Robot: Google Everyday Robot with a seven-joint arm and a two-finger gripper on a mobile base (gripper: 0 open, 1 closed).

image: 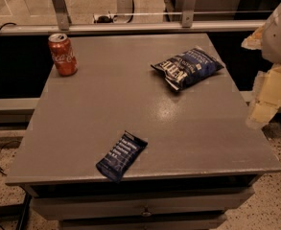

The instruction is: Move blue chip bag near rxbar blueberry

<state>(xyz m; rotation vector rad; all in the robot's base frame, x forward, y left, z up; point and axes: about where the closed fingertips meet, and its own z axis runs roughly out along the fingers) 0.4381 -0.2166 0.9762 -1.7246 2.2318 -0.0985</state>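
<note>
The blue chip bag (pixel 188 67) lies on the grey table (pixel 106 104) at the back right, puffy and crinkled with white lettering. The rxbar blueberry (pixel 121 155) is a small flat dark blue wrapper lying near the table's front edge, left of centre. My gripper (pixel 267 99) hangs at the right edge of the view, beyond the table's right side, to the right of the bag and above table level. It touches nothing.
A red soda can (pixel 63 54) stands upright at the back left corner of the table. A metal rail (pixel 130 27) runs behind the table. A drawer front (pixel 145 207) sits below the tabletop. Cables lie on the floor at the left.
</note>
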